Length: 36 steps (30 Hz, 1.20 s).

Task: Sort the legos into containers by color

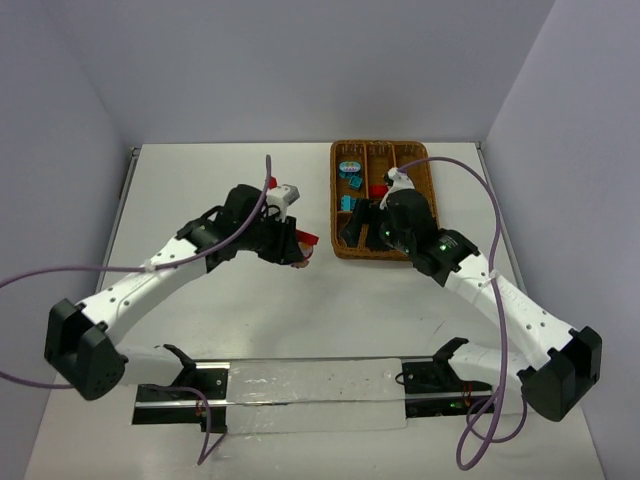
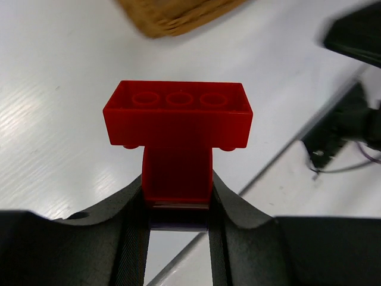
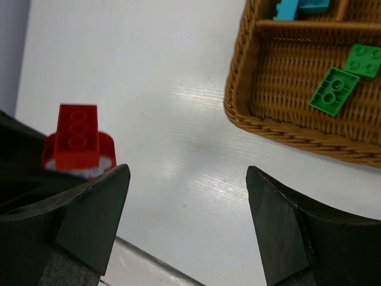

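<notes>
Left end effector (image 2: 178,189) clamped on red lego (image 2: 177,122), held over bench (image 1: 200,190) middle, just beside near left corner of wicker tray (image 1: 333,170). Right end effector (image 3: 186,185) has fingers apart and empty, hovering by the same tray corner. Tray sits at far right corner and holds teal legos (image 1: 350,185) and green legos (image 3: 333,89) in separate slots. I judge sorting nearly done: red lego not yet dropped, and I spot no other loose lego outside tray.

Red lego (image 2: 178,128); green legos (image 3: 333,89); teal legos (image 3: 289,8); tray (image 3: 280,132) brown woven; table (image 3: 178,119) white.
</notes>
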### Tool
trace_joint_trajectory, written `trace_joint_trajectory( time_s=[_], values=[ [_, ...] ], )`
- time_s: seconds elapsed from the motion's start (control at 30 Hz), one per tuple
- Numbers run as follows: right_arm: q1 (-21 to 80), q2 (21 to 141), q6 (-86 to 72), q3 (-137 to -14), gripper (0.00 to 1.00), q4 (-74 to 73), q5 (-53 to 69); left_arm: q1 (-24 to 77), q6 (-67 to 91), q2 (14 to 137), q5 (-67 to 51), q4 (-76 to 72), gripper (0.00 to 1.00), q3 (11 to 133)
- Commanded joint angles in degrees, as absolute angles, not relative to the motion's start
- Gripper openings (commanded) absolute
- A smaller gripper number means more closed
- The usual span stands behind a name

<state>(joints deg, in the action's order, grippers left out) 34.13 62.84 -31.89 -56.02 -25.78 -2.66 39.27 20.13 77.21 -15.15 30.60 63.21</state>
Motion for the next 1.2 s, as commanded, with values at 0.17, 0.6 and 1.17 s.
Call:
trace_joint_trajectory(
  time_s=[0.17, 0.6, 1.17],
  values=[
    [36.0, 65.6, -40.6, -62.5, 0.87, -20.9, -2.6, 38.9, 17.9, 73.6, -27.2, 22.3, 0.00, 62.5],
    [42.0, 69.4, -42.4, -64.7, 0.88, -18.3, -2.5, 38.9, 18.6, 74.0, -26.2, 22.4, 0.00, 63.0],
    [44.2, 72.2, -43.0, -64.2, 0.36, -13.9, 2.4, 38.9, 19.0, 73.7, -24.9, 22.8, 0.00, 63.1]
  ],
)
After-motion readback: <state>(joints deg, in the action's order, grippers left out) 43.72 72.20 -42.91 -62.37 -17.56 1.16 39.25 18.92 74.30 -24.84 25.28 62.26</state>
